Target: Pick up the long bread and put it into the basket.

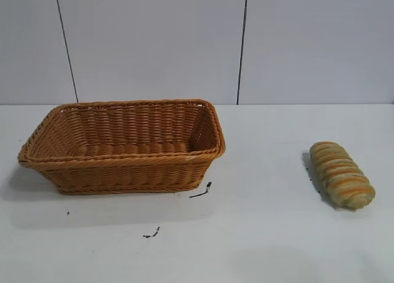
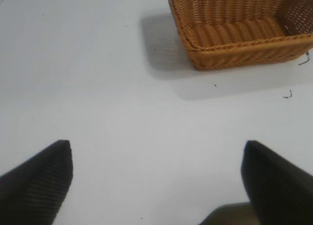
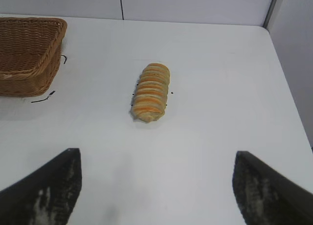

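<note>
The long bread (image 1: 341,175), an oblong loaf striped pale beige and orange-brown, lies on the white table at the right. It also shows in the right wrist view (image 3: 150,92). The orange-brown wicker basket (image 1: 123,162) stands empty at the left; it also shows in the left wrist view (image 2: 234,51) and, in part, in the right wrist view (image 3: 29,73). My right gripper (image 3: 155,164) is open and empty, some way short of the bread. My left gripper (image 2: 156,154) is open and empty over bare table, apart from the basket. Neither arm shows in the exterior view.
Small black marks lie on the table in front of the basket (image 1: 201,191) (image 1: 151,233). A grey panelled wall (image 1: 197,43) stands behind the table. The table's edge (image 3: 288,83) runs beyond the bread in the right wrist view.
</note>
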